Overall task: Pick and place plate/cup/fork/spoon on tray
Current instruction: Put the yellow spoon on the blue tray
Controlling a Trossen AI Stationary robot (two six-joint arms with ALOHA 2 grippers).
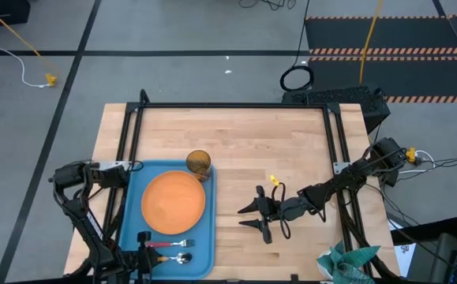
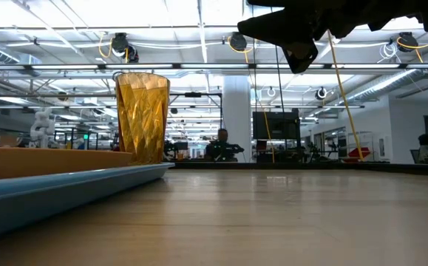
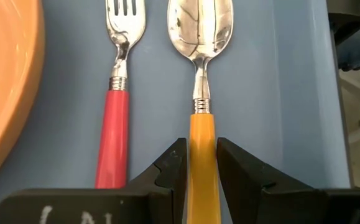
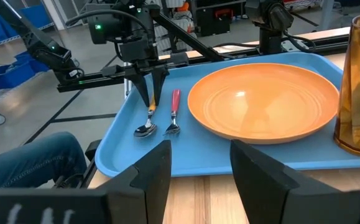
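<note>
The light-blue tray (image 1: 131, 207) lies on the left side of the wooden table (image 1: 291, 150), and all four pieces of tableware sit inside it. One orange plate (image 1: 173, 202) rests flat in the middle of the tray. One amber cup (image 1: 199, 164) stands upright at the tray's far corner, just beyond the plate's rim — whether the two touch cannot be told. One fork (image 3: 119, 81) with a red handle and one spoon (image 3: 200, 81) with an orange-yellow handle lie side by side on the tray floor near its front edge, parallel and apart, the fork nearer the plate and the spoon toward the tray's rim.

The left gripper (image 3: 199, 167) is at the tray's front edge, its two dark fingers (image 3: 170, 171) standing either side of the spoon's handle. The jaws flank the handle closely, yet thin gaps show along it, so the grip looks slackened rather than clenched; the spoon lies flat on the tray.

The right gripper (image 1: 258, 217) hangs above bare table to the right of the tray, well apart from it, jaws spread and holding nothing. A green cloth (image 1: 346, 264) lies at the table's front right edge.
</note>
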